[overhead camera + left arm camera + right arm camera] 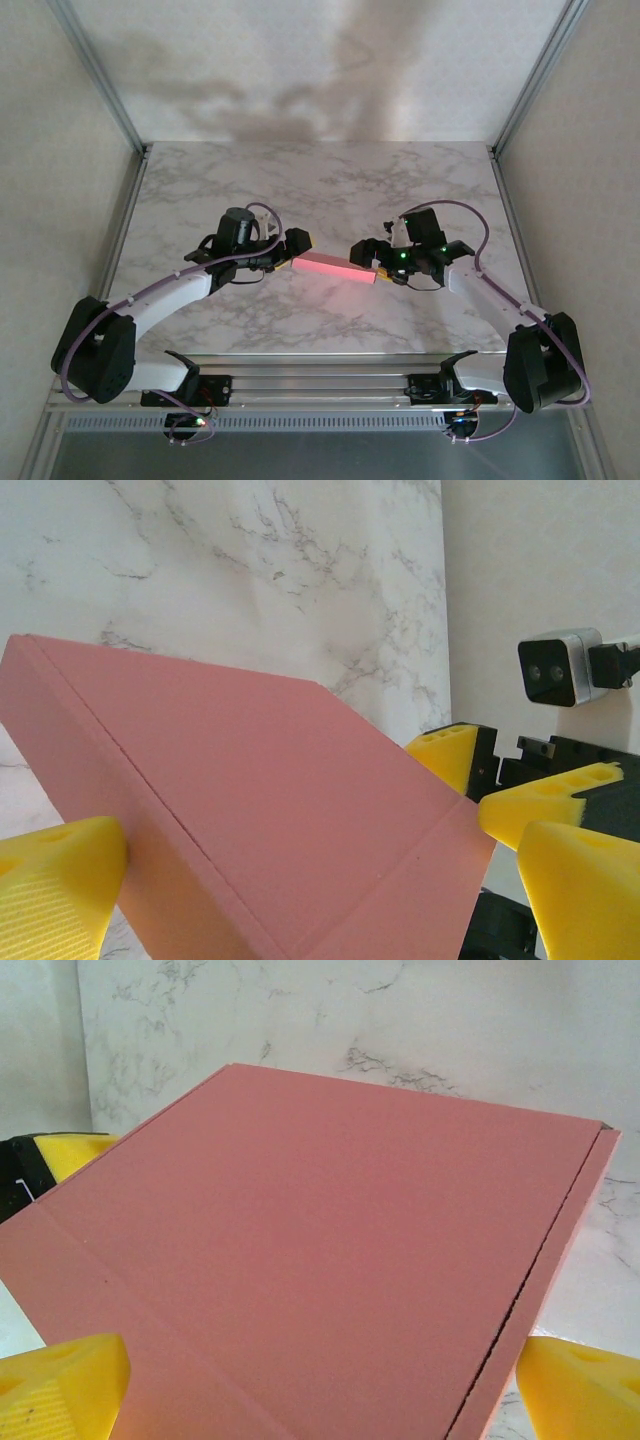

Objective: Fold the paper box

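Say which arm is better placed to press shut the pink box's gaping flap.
Right, probably. In its wrist view the flap seam on the pink paper box gapes beside one finger of the open right tool. The left tool, also open, faces closed creases.

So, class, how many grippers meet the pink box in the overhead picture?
2. The left gripper is at the left end of the paper box; the right gripper is at its right end. Their fingertips are partly hidden from above.
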Controlling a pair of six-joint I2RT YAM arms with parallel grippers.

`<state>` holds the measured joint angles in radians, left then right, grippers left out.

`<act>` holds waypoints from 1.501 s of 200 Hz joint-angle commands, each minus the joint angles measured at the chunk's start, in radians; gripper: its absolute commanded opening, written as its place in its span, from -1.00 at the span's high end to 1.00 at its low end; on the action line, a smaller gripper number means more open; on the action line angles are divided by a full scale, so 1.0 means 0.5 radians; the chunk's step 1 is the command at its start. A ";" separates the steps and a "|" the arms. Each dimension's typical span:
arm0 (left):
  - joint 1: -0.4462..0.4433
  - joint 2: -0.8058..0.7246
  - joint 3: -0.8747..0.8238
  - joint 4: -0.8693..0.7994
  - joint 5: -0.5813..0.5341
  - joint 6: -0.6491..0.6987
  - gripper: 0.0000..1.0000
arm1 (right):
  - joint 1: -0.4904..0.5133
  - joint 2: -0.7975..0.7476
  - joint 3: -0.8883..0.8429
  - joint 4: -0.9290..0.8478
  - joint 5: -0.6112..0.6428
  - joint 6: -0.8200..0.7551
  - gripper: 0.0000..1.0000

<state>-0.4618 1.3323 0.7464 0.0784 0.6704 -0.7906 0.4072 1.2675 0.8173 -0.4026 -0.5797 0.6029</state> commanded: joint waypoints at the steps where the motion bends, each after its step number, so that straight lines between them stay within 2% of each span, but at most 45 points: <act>1: 0.006 0.033 0.053 0.052 0.087 -0.030 -0.99 | 0.006 0.026 0.068 0.066 -0.105 0.040 -0.99; 54: 0.009 0.129 0.067 0.010 0.055 -0.002 -0.99 | -0.012 0.084 0.108 0.080 -0.120 0.130 -0.99; 156: 0.016 0.207 0.134 0.073 0.099 -0.148 -0.99 | -0.025 0.307 0.237 0.026 -0.180 0.148 -0.99; 300: 0.095 0.313 0.262 0.047 0.081 -0.142 -0.99 | -0.139 0.330 0.325 0.051 -0.230 0.205 -0.99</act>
<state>-0.4187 1.4712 0.8398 0.0784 0.6701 -0.8608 0.3416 1.4235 0.9382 -0.4072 -0.6334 0.6853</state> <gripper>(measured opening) 0.993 0.993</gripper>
